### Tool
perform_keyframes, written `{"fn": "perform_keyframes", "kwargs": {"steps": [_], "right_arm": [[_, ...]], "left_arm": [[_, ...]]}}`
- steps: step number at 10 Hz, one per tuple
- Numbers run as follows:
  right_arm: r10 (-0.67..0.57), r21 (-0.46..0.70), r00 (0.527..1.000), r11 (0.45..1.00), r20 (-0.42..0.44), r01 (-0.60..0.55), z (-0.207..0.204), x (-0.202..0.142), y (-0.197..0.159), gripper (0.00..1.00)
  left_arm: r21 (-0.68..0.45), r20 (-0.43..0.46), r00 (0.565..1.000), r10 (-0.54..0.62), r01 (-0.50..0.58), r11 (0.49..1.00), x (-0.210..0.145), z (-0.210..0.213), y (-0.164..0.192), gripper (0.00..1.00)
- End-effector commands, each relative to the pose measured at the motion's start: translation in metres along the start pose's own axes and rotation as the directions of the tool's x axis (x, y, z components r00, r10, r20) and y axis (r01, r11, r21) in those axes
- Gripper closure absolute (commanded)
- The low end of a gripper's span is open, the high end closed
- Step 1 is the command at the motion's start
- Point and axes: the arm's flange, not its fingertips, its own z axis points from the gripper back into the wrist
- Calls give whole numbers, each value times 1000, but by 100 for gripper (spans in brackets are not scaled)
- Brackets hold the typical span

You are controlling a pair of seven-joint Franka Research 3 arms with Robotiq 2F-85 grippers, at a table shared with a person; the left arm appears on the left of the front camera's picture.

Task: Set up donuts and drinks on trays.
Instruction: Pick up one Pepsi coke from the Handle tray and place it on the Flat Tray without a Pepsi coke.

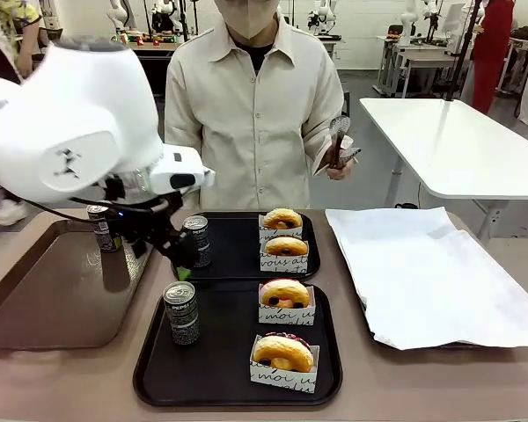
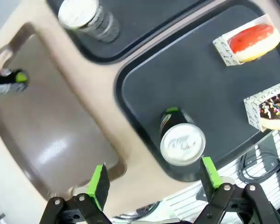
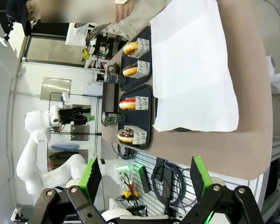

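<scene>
Now the left gripper (image 2: 151, 184) is hanging released, jaws wide, over the near tray (image 2: 144, 88); the upright can (image 2: 181, 140) is standing at one o'clock from it.

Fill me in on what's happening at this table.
Two black trays are being set with donuts and drinks. The near tray holds one can and two boxed donuts; the far tray holds another can and two more. The left gripper hangs open above the near can, holding nothing. A third can stands on the brown tray. The right gripper is open and off to the side. The person stands opposite holding tongs.
</scene>
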Motion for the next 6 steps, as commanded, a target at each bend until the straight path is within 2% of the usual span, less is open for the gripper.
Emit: {"fn": "perform_keyframes", "kwargs": {"steps": [1, 4, 5, 6], "right_arm": [[14, 23, 1000, 1000, 12, -14, 1, 1, 0, 0], [14, 23, 1000, 1000, 12, -14, 1, 1, 0, 0], [14, 23, 1000, 1000, 12, -14, 1, 1, 0, 0], [14, 23, 1000, 1000, 12, -14, 1, 1, 0, 0]], "left_arm": [[9, -55, 996, 64, -64, 998, -14, 21, 23, 0], [-56, -102, 986, 135, -141, 988, -28, 37, 60, 0], [8, -67, 994, 89, -89, 996, -22, 29, 38, 0], [8, -67, 994, 89, -89, 996, -22, 29, 38, 0]]}}
